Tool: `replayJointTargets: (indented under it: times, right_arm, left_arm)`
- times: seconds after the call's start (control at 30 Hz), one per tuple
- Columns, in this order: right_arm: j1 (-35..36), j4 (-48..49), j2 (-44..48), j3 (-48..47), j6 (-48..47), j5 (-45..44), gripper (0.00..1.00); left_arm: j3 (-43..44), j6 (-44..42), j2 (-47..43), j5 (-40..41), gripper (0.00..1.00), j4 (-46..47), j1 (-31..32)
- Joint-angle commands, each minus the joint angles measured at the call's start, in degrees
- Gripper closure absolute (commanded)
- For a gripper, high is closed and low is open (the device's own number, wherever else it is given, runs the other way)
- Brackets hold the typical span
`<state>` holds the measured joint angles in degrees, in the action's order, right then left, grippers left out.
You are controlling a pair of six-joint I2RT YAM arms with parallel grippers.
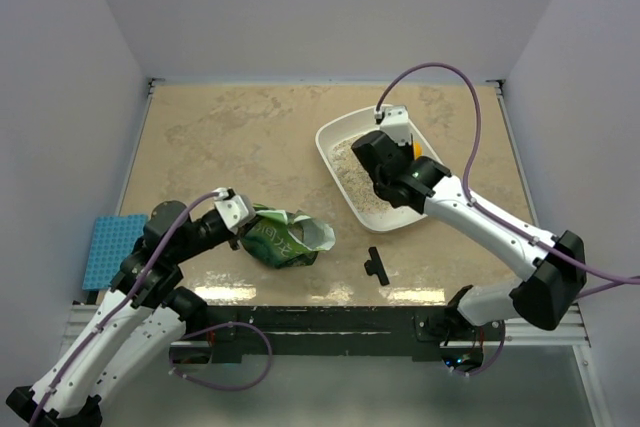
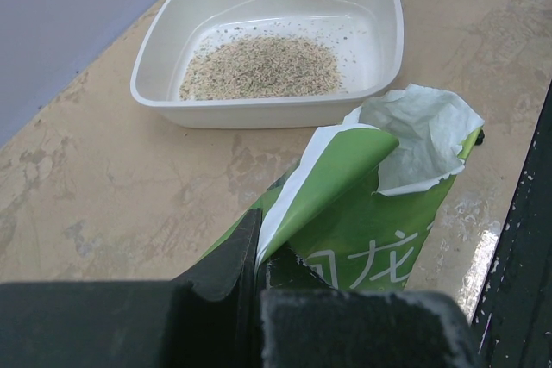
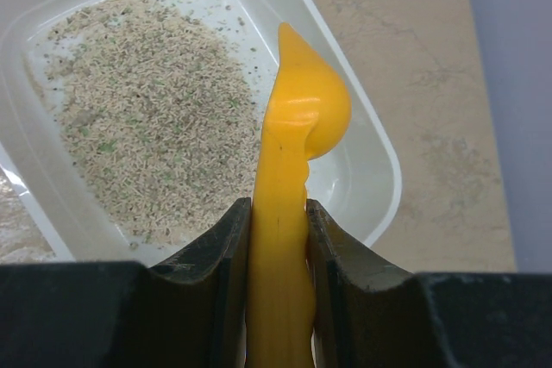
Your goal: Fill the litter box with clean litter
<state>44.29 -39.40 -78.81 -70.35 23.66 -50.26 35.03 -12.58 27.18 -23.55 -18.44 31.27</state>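
Near the desk (image 1: pixel 230 137) front, left jaws pinch a green bag (image 2: pixel 379 239) printed with Chinese characters; right jaws grip a yellow scoop (image 3: pixel 302 118) over the litter box (image 2: pixel 259 114).

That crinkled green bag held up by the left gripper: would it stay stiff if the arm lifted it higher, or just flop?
Probably floppy: the green bag is creased and its open top curls over. It is held up, so it is likely fairly light, though its contents are hidden. The left gripper pinches only one edge, so it would likely dangle and sag.
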Motion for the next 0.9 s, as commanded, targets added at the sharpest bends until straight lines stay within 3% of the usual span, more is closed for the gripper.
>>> replayJointTargets:
  times: [0.0, 0.2, 0.4, 0.63, 0.87]
  right_arm:
    - [0.6, -4.8, 0.2, -4.9, -2.5, -6.3, 1.0]
    - [0.6, -1.2, 12.1, -10.5, -3.1, 18.0, 1.0]
    - [0.6, -9.7, 17.4, -15.4, 2.4, 39.2, 1.0]
    - [0.6, -13.1, 21.9, -15.3, 7.2, 56.0, 1.0]
    - [0.6, -17.2, 22.9, -17.1, 8.9, 65.5, 1.0]
  left_arm:
    - [1.6, 0.6, 1.3, 0.6, 1.0, -0.3, 0.4]
    - [2.2, 1.1, 3.0, -0.5, 1.0, 0.3, 0.4]
    - [2.7, 1.0, 4.0, -0.8, 1.0, 0.8, 0.4]
    - [2.8, 1.3, 4.9, -0.1, 1.0, 1.8, 0.4]
    - [3.7, 0.8, 5.4, 0.5, 1.0, 1.7, 0.3]
